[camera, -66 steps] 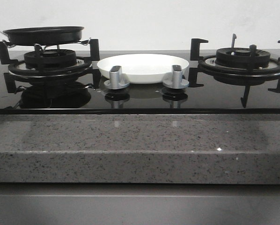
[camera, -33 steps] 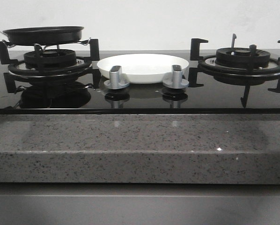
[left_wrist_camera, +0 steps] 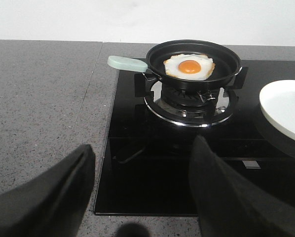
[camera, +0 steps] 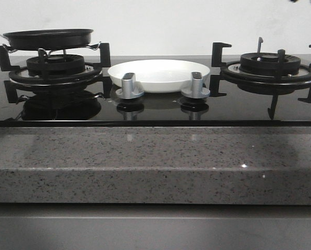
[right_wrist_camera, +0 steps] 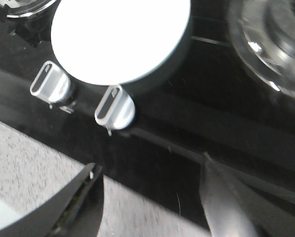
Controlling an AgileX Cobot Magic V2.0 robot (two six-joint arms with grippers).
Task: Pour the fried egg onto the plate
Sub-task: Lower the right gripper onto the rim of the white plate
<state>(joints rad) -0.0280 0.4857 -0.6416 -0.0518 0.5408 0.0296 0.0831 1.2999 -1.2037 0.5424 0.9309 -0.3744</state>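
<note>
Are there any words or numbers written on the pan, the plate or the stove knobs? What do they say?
None: no word, number or sign can be read anywhere.
The plate is plain white.
The frying pan holding the fried egg shows no brand.
The two stove knobs carry only a dark pointer groove, no writing.

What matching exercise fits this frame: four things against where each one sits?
Things:
1. fried egg
2. plate
3. frying pan
4. knobs

Places:
A. on the left burner
B. in front of the plate
C. inside the pan
D. between the two burners

Pairs: 1-C, 2-D, 3-A, 4-B
</note>
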